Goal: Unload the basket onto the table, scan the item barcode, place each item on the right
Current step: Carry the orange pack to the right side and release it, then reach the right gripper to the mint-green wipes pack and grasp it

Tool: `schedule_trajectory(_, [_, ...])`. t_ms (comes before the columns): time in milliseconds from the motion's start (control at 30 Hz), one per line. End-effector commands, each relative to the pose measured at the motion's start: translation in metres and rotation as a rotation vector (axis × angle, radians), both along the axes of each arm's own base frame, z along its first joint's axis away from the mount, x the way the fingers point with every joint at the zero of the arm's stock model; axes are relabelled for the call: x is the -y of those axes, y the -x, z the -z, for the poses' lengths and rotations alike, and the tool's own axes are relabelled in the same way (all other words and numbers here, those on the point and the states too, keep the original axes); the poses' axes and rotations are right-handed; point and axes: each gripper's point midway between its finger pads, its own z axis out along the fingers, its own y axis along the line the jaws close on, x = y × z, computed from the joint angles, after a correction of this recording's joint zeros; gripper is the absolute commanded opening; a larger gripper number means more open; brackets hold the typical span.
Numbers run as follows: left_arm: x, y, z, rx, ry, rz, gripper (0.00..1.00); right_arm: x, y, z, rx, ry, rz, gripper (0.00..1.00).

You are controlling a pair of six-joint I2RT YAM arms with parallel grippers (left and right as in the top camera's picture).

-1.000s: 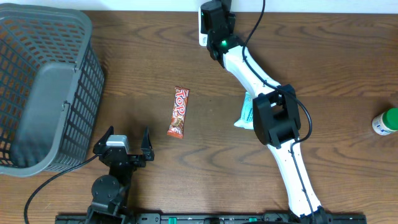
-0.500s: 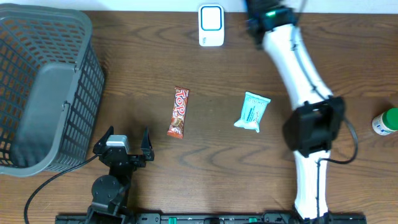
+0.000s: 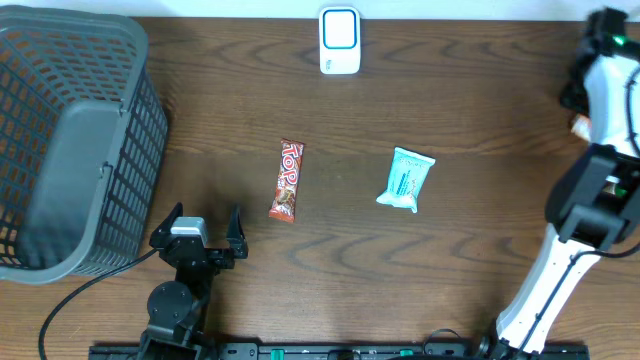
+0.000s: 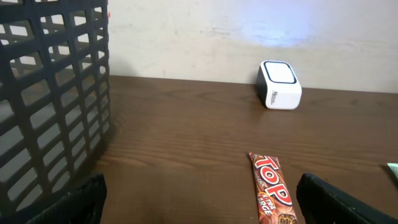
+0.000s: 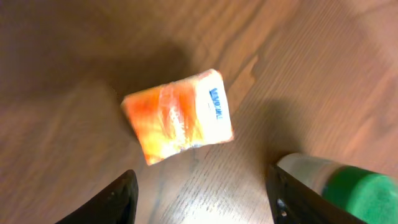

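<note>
**Orange packet lies loose, clear of the right jaws**

The orange plastic packet with a white label end (image 5: 180,118) lies flat on the dark wooden counter (image 5: 74,50). Its slightly longer axis is tilted across the right wrist view — orange end to the left, white printed end to the upper right. The right jaws stand partly open, clear of the packet and holding nothing. A green-capped bottle (image 5: 339,186) stands just beside one of them. From overhead only a sliver of the packet (image 3: 577,126) shows beside the right arm (image 3: 612,90), at the counter's right side — well apart from the white box scanner (image 3: 340,40) at the far edge. The left jaws gape wide and empty, near the red candy bar (image 3: 287,180).
</note>
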Motion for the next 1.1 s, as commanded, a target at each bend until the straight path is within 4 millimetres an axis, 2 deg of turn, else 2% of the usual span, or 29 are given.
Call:
schedule_trajectory(0, [-0.002, 0.000, 0.017, -0.040, -0.026, -0.014, 0.98, 0.006, 0.014, 0.031, 0.047, -0.154, 0.078, 0.61])
schedule_trajectory(133, [-0.002, 0.000, 0.017, -0.040, -0.026, -0.014, 0.98, 0.013, 0.018, 0.027, 0.049, -0.150, 0.084, 0.69])
schedule_trajectory(200, [-0.002, 0.000, 0.017, -0.040, -0.026, -0.014, 0.97, 0.002, 0.009, 0.017, 0.092, -0.187, 0.065, 0.83])
schedule_trajectory(233, [-0.002, 0.000, 0.017, -0.040, -0.026, -0.014, 0.98, -0.007, 0.003, 0.010, 0.120, -0.213, 0.044, 0.97])
schedule_trajectory(333, [-0.002, 0.000, 0.017, -0.040, -0.026, -0.014, 0.98, -0.042, -0.011, -0.016, 0.184, -0.280, -0.031, 0.99])
schedule_trajectory(467, [-0.002, 0.000, 0.017, -0.040, -0.026, -0.014, 0.98, -0.111, -0.017, -0.047, 0.217, -0.410, -0.133, 0.99])
schedule_trajectory(500, [-0.002, 0.000, 0.017, -0.040, -0.026, -0.014, 0.98, -0.136, -0.011, -0.052, 0.201, -0.465, -0.134, 0.99])
schedule_trajectory(533, [-0.002, 0.000, 0.017, -0.040, -0.026, -0.014, 0.98, -0.173, 0.001, -0.054, 0.155, -0.556, -0.143, 0.99])
schedule_trajectory(567, [-0.002, 0.000, 0.017, -0.040, -0.026, -0.014, 0.98, -0.196, 0.008, -0.052, 0.114, -0.608, -0.168, 0.99])
schedule_trajectory(633, [-0.002, 0.000, 0.017, -0.040, -0.026, -0.014, 0.98, -0.232, 0.029, -0.046, -0.002, -0.653, -0.203, 0.99])
schedule_trajectory(667, [-0.002, 0.000, 0.017, -0.040, -0.026, -0.014, 0.98, -0.242, 0.037, -0.043, -0.045, -0.660, -0.212, 0.99])
schedule_trajectory(767, [-0.002, 0.000, 0.017, -0.040, -0.026, -0.014, 0.98, -0.293, 0.084, -0.026, -0.270, -0.679, -0.247, 0.99])
schedule_trajectory(833, [-0.002, 0.000, 0.017, -0.040, -0.026, -0.014, 0.98, -0.320, 0.102, -0.014, -0.352, -0.672, -0.291, 0.99])
schedule_trajectory(967, [-0.002, 0.000, 0.017, -0.040, -0.026, -0.014, 0.98, -0.351, 0.128, 0.004, -0.450, -0.653, -0.324, 0.99])
schedule_trajectory(1067, [-0.002, 0.000, 0.017, -0.040, -0.026, -0.014, 0.98, -0.370, 0.134, 0.013, -0.452, -0.632, -0.321, 0.95])
